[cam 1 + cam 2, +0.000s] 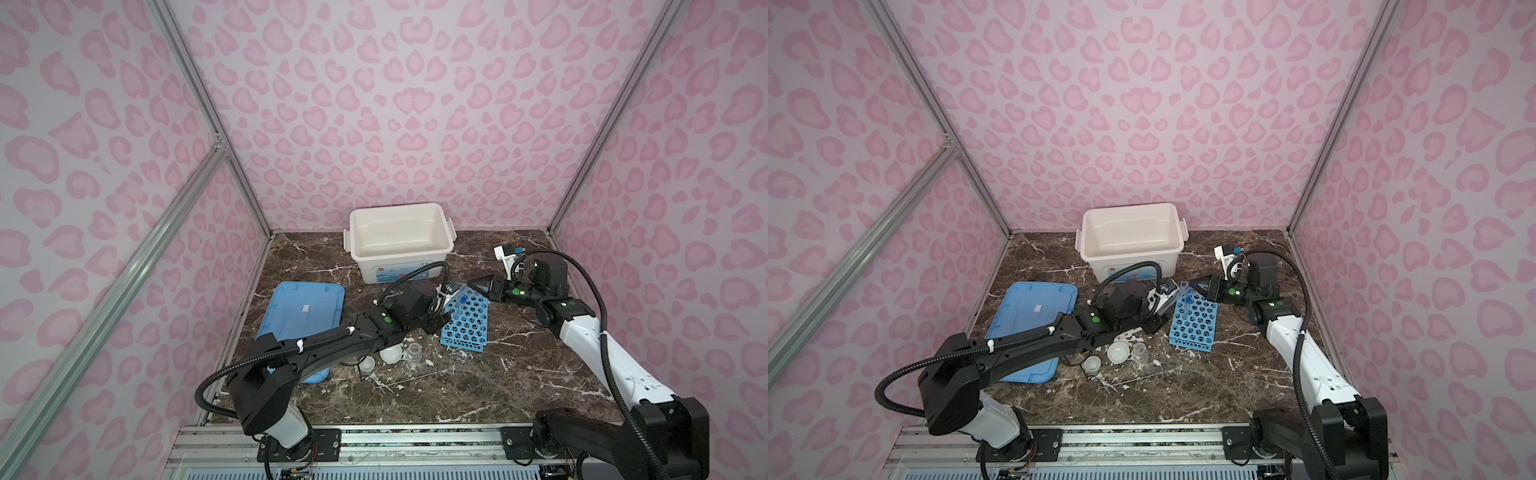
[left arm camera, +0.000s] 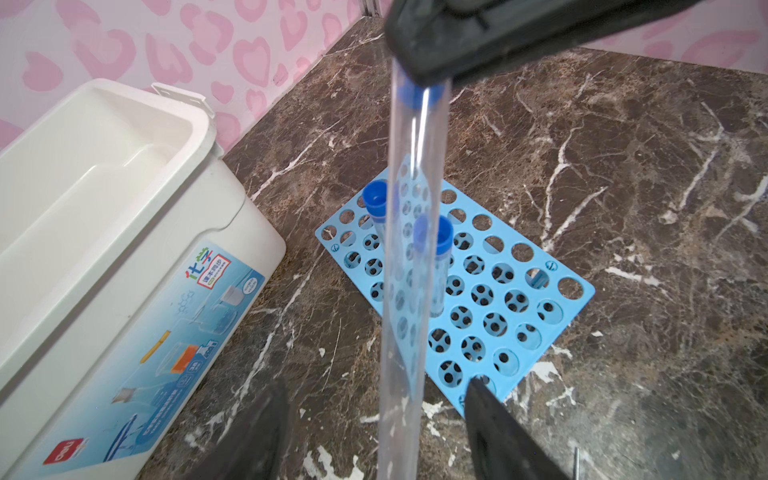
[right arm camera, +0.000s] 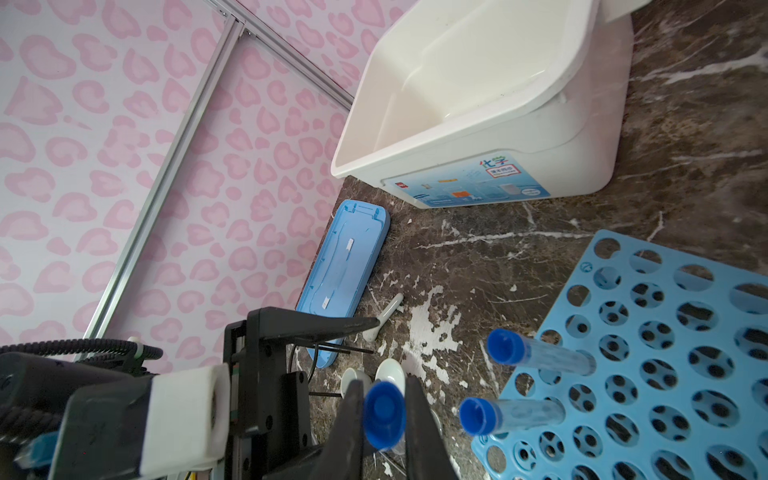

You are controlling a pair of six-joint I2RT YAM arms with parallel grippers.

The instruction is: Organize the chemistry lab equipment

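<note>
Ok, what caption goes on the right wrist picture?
Right jaws pinch a blue-capped tube near the blue rack holding two more tubes.

Glossy brown marble-look tabletop, white patches flaking rough. Clear smooth plastic tube with a blue cap, see-through all along. Blue perforated plastic rack, matt. White plastic storage box, smooth, with a slick printed label.

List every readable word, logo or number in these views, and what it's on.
"化学": on the blue label on the front of the white storage box.
"deli": red logo at that label's corner, as best I can read it.
Smaller print on the label: too small to read.
Nothing readable elsewhere.
</note>
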